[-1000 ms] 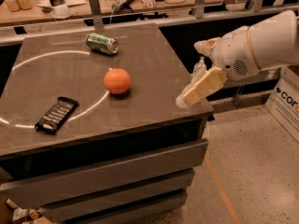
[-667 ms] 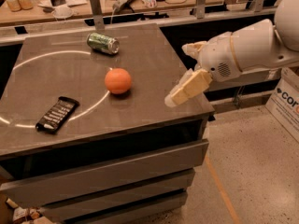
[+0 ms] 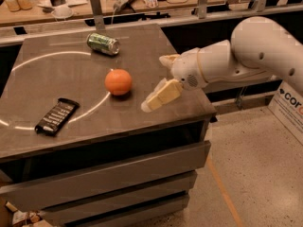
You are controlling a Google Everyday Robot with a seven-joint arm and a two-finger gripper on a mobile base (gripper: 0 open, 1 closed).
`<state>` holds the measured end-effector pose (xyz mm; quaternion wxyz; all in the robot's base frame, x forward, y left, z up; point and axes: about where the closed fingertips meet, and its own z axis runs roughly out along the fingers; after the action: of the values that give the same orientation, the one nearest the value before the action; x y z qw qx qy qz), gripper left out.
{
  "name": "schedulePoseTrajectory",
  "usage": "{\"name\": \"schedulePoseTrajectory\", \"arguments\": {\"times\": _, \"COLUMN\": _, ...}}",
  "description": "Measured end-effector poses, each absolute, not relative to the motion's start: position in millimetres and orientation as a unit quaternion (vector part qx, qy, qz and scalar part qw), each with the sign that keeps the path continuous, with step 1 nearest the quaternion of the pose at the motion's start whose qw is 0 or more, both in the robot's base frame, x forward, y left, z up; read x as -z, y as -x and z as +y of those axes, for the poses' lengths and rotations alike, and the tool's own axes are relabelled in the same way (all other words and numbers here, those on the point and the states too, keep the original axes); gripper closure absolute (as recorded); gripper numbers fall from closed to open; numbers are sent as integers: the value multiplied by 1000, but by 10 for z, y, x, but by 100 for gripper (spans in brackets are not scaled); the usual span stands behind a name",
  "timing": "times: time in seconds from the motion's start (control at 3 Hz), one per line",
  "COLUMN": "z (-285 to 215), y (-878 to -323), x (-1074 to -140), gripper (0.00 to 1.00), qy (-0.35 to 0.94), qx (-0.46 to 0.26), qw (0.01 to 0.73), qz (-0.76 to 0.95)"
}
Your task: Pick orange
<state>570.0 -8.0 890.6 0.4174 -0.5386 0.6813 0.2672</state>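
In the camera view, the orange [image 3: 118,81] was seen resting on the dark table top [image 3: 52,82], near its middle and at the edge of a pale curved line [image 3: 92,109] marked on the surface. A green drink can [image 3: 103,43] was found lying on its side farther back, well apart from the fruit. A dark wrapped bar [image 3: 57,116] was laid flat toward the front left, across the curved line.

The gripper [image 3: 154,83] was held over the right part of the table, to the right of the orange and apart from it. It was carried by a white arm [image 3: 246,56] reaching in from the right. Its two pale fingers [image 3: 162,95] were spread wide, with nothing held between them. One finger was angled down toward the table surface, while the other was pointed leftward higher up.

A cardboard box [image 3: 289,109] was seen on the floor at the right edge.
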Motion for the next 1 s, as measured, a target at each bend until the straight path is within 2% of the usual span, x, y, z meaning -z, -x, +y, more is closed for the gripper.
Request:
{"name": "schedulePoseTrajectory", "arguments": {"times": 0.67, "z": 457, "y": -6099, "x": -8646, "gripper": 0, "qy": 547, "qx": -279, "qw": 426, "qz": 664}}
{"name": "schedulePoseTrajectory", "arguments": {"times": 1.0, "z": 665, "y": -6240, "x": -8547, "gripper": 17, "qy": 557, "qx": -294, "qw": 420, "qz": 654}}
